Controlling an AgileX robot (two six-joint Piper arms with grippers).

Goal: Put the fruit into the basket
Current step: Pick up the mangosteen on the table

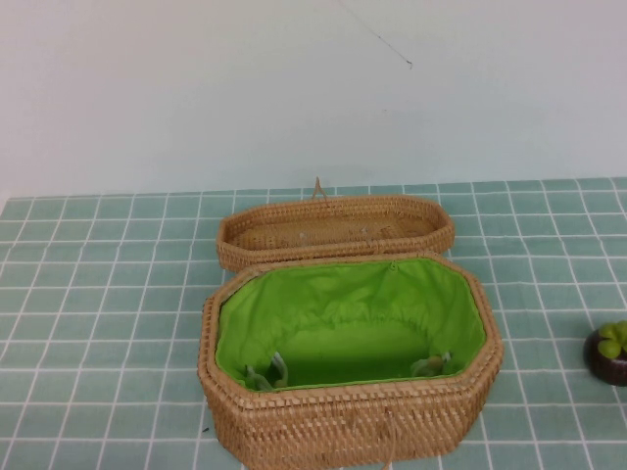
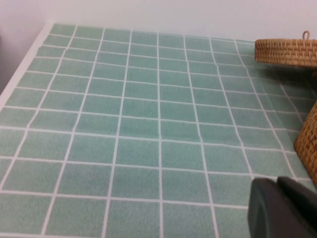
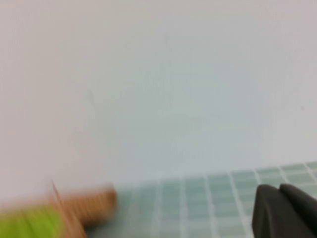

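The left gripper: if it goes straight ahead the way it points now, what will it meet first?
Probably nothing soon. The left gripper points over bare table. The basket and the lid lie off to one side, so its way looks free up to the wall, though depth is unclear.

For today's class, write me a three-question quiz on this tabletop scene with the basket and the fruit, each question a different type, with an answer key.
1. True or false: the fruit already lies inside the basket.
2. Multiple choice: where is the wicker lid? A) closed on the basket B) on the table just behind the basket C) held by a gripper
3. Fill in: the basket's lining is bright ____.

Key
1. False. It sits on the tiled table, off to the basket's right.
2. B.
3. Green.

Note for trainees: neither arm appears in the high view. The left gripper and right gripper show only as dark edges in their own wrist views, holding nothing visible.
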